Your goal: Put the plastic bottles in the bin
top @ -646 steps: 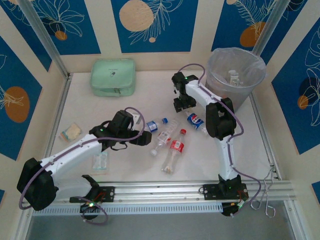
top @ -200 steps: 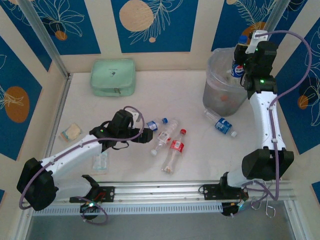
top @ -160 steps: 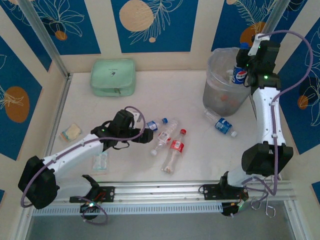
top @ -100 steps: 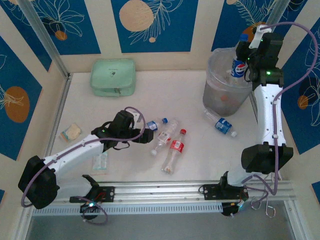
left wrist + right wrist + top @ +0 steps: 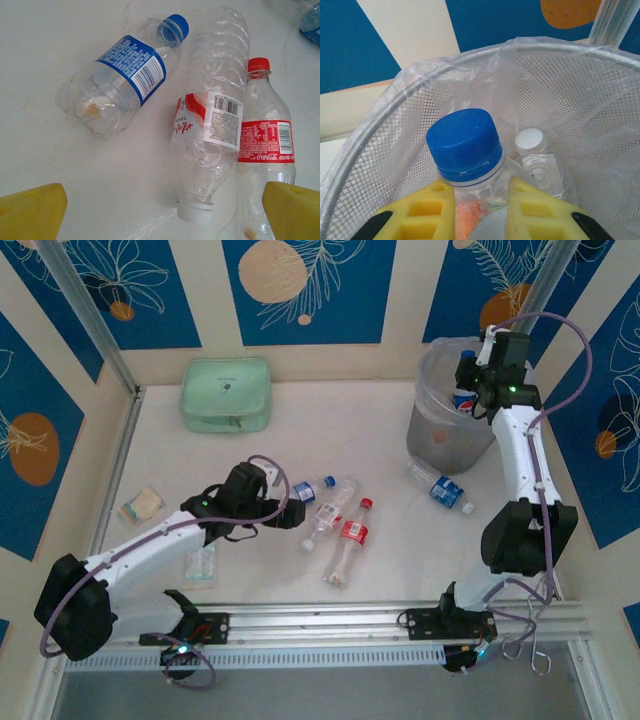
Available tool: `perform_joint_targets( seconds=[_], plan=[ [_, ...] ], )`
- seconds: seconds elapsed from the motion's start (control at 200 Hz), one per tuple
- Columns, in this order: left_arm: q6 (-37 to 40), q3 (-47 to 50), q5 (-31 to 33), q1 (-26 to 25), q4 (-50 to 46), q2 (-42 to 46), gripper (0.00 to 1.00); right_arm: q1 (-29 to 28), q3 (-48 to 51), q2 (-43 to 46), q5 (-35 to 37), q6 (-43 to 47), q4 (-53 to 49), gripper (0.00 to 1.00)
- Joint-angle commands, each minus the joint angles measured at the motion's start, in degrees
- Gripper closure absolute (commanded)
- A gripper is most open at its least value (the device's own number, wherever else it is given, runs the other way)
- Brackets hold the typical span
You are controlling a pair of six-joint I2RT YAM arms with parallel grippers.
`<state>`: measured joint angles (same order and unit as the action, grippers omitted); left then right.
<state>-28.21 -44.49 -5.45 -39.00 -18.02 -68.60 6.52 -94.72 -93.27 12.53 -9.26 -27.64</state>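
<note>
Right gripper clenched on blue-capped bottle, now dipped lower into bin mouth, far right. Left gripper spread wide, unmoved, beside three loose bottles mid-table.

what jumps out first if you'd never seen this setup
The right tool, shut on a blue-capped bottle, holds it upright over the bin at the far right. Mid-table, the open left tool points at three bottles lying on their sides.
</note>
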Motion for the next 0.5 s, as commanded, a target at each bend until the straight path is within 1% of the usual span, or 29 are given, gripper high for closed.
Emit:
perform_joint_targets(
  seconds=[0.0,0.15,0.285,0.38,0.455,0.495],
  plan=[
    [0.35,0.28,0.64,0.45,-0.47,0.47,0.0,-0.68,3.46,-2.0,2.96,-3.02,-13.69,1.0],
    [0.3,-0.07,0.09,0.51,-0.35,-0.37,0.0,-1.5,3.22,-5.43,2.84,-5.49,-18.88,1.0],
    [0.17,0.1,0.15,0.44,-0.35,0.03,0.0,-1.93,4.54,-7.03,0.92,-8.67,-19.3,1.0],
    [0.26,0.11,0.31,0.5,-0.93,0.32,0.0,-2.38,2.85,-8.05,0.43,-9.03,-20.26,1.0],
    [0.52,-0.23,0.36,0.48,-1.44,0.3,0.0,-2.9,-0.4,-8.26,0.72,-8.57,-21.48,0.94],
    [0.52,-0.33,0.36,0.46,-1.41,0.25,0.0,-3.07,-2.25,-8.37,0.74,-8.25,-21.94,0.87]
  ],
)
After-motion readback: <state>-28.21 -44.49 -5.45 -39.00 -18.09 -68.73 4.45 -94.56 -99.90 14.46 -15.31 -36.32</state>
